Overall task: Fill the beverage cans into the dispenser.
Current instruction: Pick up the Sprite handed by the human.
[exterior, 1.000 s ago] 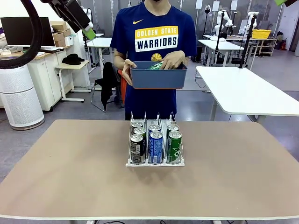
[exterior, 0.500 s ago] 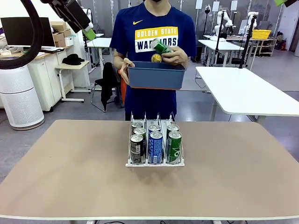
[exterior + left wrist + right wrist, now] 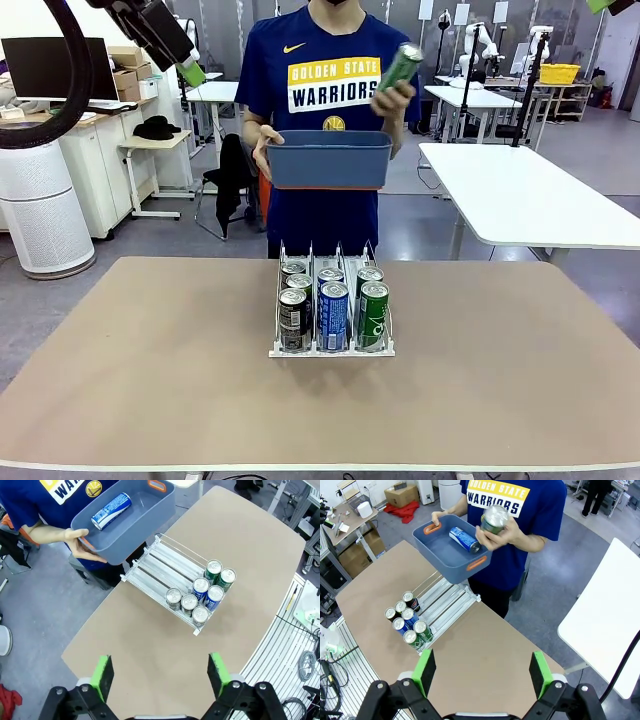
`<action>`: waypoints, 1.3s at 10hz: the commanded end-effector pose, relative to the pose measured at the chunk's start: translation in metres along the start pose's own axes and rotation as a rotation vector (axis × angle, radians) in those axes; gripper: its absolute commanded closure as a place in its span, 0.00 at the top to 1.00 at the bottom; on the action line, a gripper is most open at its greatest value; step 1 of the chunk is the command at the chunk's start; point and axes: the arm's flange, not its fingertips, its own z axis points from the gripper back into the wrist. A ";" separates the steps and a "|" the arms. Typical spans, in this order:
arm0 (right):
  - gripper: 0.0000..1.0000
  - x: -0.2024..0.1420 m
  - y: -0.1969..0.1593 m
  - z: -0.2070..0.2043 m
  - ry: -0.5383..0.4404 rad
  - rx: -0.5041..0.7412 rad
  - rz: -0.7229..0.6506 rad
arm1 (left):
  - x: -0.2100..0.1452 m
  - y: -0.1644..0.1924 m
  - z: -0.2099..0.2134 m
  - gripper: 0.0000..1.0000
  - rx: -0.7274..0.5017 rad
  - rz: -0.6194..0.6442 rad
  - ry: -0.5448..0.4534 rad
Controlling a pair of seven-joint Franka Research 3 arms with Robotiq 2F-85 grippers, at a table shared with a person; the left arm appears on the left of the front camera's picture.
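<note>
Workshop desks, monitors and a white table stand behind a brown tabletop [image 3: 150, 380], at whose far edge a person waits. Both robot hands hang high above it with their fingers spread wide and nothing between them: the left hand [image 3: 160, 672] and the right hand [image 3: 482, 672] each look down on the scene. Well ahead of the left hand's green fingers [image 3: 102, 675] sits the clear three-lane rack [image 3: 160, 565], its lanes running from the person's side toward the robot's side. Seven cans [image 3: 333, 315] stand upright in it, silver tops up, crowded at the robot-side end: three dark ones in one outer lane, two blue ones in the middle, two green ones in the other outer lane. Farther beyond the rack, well apart from either robot hand, the person's hand [image 3: 392, 98] lifts a green can [image 3: 400, 66] above a blue bin [image 3: 330, 160]; that can is tilted, its top aimed up and away from the person's chest. Another of the person's hands [image 3: 264, 150] holds the bin by its end. Inside the bin a blue-and-white can [image 3: 465, 539] lies on its side, its long axis roughly along the bin's length.
</note>
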 end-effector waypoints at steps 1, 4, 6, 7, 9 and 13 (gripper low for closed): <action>1.00 -0.001 0.002 -0.001 0.000 0.008 0.002 | -0.001 0.000 0.000 1.00 -0.004 0.006 0.005; 1.00 -0.001 0.002 -0.001 0.000 0.008 0.002 | -0.001 0.000 0.000 1.00 -0.004 0.006 0.005; 1.00 -0.001 0.002 -0.001 0.000 0.008 0.002 | -0.001 0.000 0.000 1.00 -0.004 0.006 0.005; 1.00 -0.001 0.002 -0.001 0.000 0.008 0.002 | -0.001 0.000 0.000 1.00 -0.004 0.006 0.005; 1.00 -0.001 0.002 -0.001 0.000 0.008 0.002 | -0.001 0.000 0.000 1.00 -0.004 0.006 0.005; 1.00 -0.001 0.002 -0.001 0.000 0.008 0.002 | -0.001 0.000 0.000 1.00 -0.004 0.006 0.005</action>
